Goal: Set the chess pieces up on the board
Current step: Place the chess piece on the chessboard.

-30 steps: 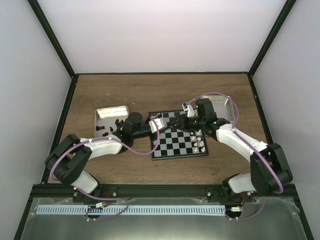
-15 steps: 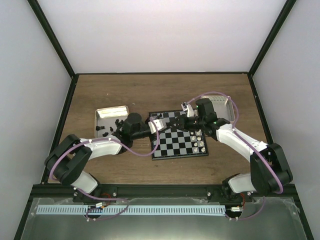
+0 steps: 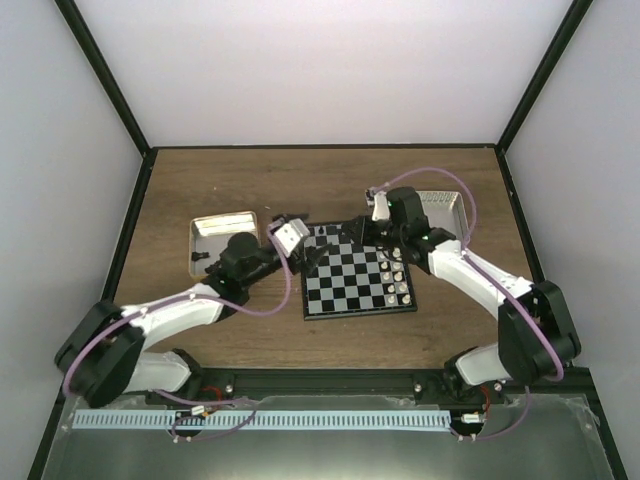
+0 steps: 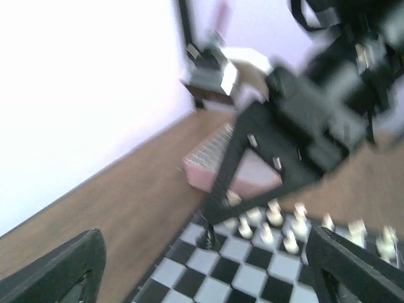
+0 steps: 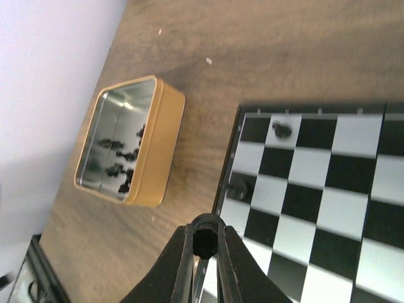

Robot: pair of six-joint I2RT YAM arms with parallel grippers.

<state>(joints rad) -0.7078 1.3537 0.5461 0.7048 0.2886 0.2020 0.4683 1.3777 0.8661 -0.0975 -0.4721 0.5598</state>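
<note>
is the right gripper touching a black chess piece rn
Touching. The right wrist view shows a small black piece pinched between the two fingers of the right gripper, with no gap visible on either side.

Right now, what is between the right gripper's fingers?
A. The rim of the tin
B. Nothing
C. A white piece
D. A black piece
D: in the right wrist view the right gripper is closed on a small black piece, by the edge of the board.
</note>
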